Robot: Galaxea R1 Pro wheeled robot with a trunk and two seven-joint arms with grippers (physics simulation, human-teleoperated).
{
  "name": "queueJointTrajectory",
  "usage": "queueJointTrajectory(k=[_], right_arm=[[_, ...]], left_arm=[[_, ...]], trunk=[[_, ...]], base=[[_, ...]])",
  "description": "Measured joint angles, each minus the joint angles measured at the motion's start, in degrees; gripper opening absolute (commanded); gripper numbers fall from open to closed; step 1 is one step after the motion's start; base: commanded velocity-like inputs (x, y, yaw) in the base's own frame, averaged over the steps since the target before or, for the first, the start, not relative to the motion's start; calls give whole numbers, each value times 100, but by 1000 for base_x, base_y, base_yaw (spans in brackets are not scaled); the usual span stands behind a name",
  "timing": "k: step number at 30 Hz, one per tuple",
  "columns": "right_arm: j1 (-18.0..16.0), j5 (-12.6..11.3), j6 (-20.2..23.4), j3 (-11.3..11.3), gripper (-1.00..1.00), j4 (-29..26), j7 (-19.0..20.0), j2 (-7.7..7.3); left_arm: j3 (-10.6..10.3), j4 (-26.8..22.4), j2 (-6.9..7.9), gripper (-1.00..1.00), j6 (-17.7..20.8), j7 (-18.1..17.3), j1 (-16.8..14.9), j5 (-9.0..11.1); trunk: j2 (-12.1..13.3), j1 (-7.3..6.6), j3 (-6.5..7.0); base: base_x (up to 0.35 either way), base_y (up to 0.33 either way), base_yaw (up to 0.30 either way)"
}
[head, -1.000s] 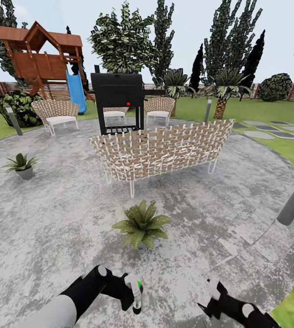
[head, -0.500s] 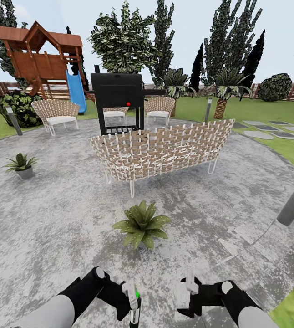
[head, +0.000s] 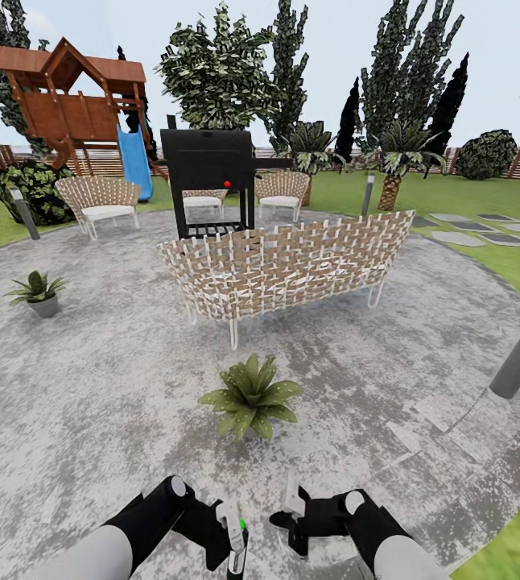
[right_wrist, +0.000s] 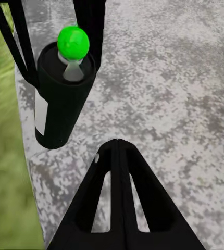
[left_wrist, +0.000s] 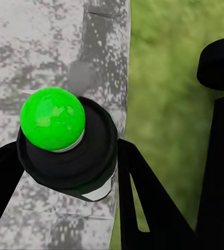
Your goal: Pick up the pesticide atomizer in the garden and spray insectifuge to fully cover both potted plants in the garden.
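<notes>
Left fingers [head: 226, 538] clamped on cylindrical, green-knobbed pesticide atomizer [head: 238, 538], right fingers [head: 289, 515] pressed together, mottled grey patio [head: 91, 387]

Mottled rough grey stone patio [head: 91, 387]; woven wicker sofa [head: 288, 262]; matt black grill [head: 209, 161].

Both arms show a pale grey, smooth, rounded forearm shell that gives way to a glossy black wrist section. On each wrist sits a small round light-grey cap, like a joint cover. The left hand [head: 226, 541] and the right hand [head: 290, 515] are black, blocky at the base, with light grey patches on the parts nearest the fingertips. In the wrist views the fingers [right_wrist: 118, 198] are matte black, flat and triangular, with long cut-out slots that leave thin struts. A black housing [left_wrist: 219, 156] at 3 o'clock in the left wrist view carries pale lettering reading "GALAXEA AI" along its length.
</notes>
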Motion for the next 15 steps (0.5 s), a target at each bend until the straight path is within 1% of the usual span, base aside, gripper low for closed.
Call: queueJointTrajectory(k=[2, 7, 8, 10, 12, 15], right_arm=[[-76, -2, -1, 19, -100, 6, 0, 0], [-105, -2, -1, 27, -100, 8, 0, 0], [-105, -2, -2, 29, -100, 8, 0, 0], [-111, -2, -1, 27, -100, 8, 0, 0], [-126, -2, -1, 28, -100, 11, -1, 0], [-135, -2, -2, 32, -100, 82, 0, 0]], left_arm=[[0, 0, 0, -100, 0, 71, 1, -3], [0, -6, 32, -100, 0, 127, 2, -10], [5, -8, 23, -100, 0, 276, 1, -8], [7, -2, 10, -100, -4, 461, 6, -4], [8, 0, 0, -100, -7, 535, 9, 0], [15, 1, -15, -100, -8, 556, 9, 2]], trunk=[[0, 0, 0], [0, 0, 0], [0, 0, 0], [0, 0, 0], [0, 0, 0], [0, 0, 0]], base=[[0, 0, 0], [0, 0, 0], [0, 0, 0], [0, 0, 0], [0, 0, 0], [0, 0, 0]])
